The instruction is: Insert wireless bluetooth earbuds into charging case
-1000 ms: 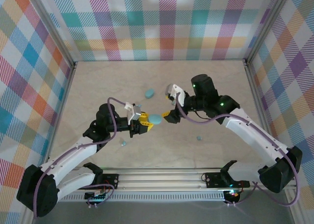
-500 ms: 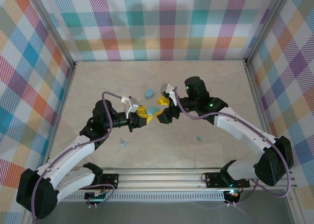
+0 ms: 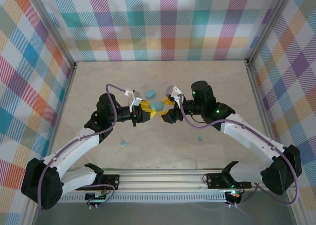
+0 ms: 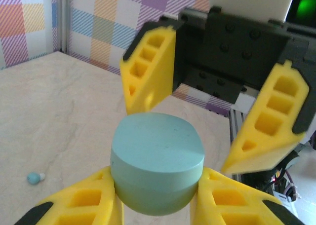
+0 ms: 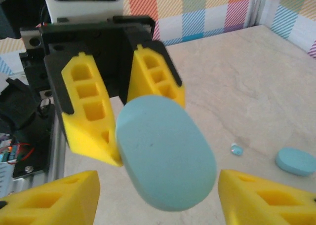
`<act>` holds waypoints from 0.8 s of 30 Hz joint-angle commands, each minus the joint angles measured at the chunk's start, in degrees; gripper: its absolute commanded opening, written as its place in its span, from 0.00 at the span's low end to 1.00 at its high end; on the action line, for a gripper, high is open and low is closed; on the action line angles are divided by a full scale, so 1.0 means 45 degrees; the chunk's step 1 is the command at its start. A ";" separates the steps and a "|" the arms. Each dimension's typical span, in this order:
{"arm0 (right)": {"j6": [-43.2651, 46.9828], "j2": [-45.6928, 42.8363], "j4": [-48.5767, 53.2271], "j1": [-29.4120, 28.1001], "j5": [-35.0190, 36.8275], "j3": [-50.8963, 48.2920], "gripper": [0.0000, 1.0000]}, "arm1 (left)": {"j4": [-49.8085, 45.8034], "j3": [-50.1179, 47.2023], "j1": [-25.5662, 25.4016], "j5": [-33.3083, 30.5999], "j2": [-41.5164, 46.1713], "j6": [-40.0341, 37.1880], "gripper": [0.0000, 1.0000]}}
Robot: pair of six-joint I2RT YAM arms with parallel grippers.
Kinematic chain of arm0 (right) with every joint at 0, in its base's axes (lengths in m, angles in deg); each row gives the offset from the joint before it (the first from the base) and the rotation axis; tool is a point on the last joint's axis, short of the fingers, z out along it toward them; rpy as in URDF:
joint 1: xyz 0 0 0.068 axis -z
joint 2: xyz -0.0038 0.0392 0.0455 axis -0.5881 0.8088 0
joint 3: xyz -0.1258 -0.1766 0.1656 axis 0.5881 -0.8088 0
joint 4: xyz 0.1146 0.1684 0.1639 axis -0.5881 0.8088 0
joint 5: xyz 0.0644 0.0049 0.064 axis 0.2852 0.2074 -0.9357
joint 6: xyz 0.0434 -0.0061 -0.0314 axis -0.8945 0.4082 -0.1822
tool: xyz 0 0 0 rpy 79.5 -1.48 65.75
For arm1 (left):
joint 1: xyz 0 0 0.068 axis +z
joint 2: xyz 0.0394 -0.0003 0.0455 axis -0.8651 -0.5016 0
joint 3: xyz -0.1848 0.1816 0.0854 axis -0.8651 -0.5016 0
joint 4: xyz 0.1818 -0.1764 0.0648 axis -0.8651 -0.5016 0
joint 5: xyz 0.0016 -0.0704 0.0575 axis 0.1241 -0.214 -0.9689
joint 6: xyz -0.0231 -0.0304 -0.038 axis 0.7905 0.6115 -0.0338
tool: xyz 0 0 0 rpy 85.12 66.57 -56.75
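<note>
Top external view: the charging case (image 3: 157, 105) hangs above the middle of the table (image 3: 98, 82), clenched at one end by the left gripper (image 3: 149, 111), whose yellow fingers (image 4: 89, 205) press its two sides. The right gripper (image 3: 167, 110) faces it from 3 o'clock with jaws spread wide, one finger on each side of the case and neither touching it.

In the right wrist view the case's smooth broad face is turned to the camera, its long axis running from 11 to 5 o'clock. From above the oval lies roughly 9 to 3 o'clock. Whether anything sits inside it cannot be told.

A loose oval half (image 3: 150, 93) rests flat on the table at 11 o'clock of the held case. An earbud (image 3: 123, 143) lies at 7 o'clock of the left gripper, and a second earbud (image 3: 200, 138) at 4 o'clock of the right gripper, both on bare tabletop and well apart from the case.
</note>
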 commanded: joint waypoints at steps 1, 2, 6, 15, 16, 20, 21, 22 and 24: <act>-0.0242 0.0267 -0.0413 -0.0077 0.0386 0.0227 0.60 | 0.0765 -0.0473 0.0022 -0.0024 0.0455 0.0153 0.00; -0.0311 0.0326 -0.0499 -0.0075 0.0378 0.0262 0.59 | 0.0725 -0.0535 0.0010 -0.0059 0.0559 0.0148 0.00; -0.0392 0.0567 -0.0546 -0.0065 0.0273 0.0458 0.57 | 0.0608 -0.0655 0.0015 -0.0028 0.0755 0.0100 0.00; 0.0189 0.0432 -0.0012 -0.0071 -0.0568 0.0424 0.61 | 0.0742 -0.0638 0.0009 -0.0071 0.0589 0.0138 0.00; 0.0223 0.0408 -0.0005 -0.0071 -0.0391 0.0380 0.61 | 0.0757 -0.0618 0.0000 -0.0037 0.0556 0.0139 0.00; 0.0364 0.0605 0.0290 -0.0075 0.0853 0.0631 0.59 | 0.0792 -0.0558 -0.0010 0.0140 0.0423 0.0196 0.00; 0.0404 0.0703 0.0356 -0.0066 0.0999 0.0745 0.59 | 0.0802 -0.0539 -0.0029 0.0156 0.0433 0.0202 0.00; 0.0409 0.0808 0.0404 -0.0058 0.1095 0.0852 0.59 | 0.0787 -0.0538 -0.0044 0.0174 0.0441 0.0217 0.00; 0.0429 0.1066 0.0478 -0.0057 0.1235 0.1097 0.58 | 0.0753 -0.0556 -0.0069 0.0213 0.0475 0.0195 0.00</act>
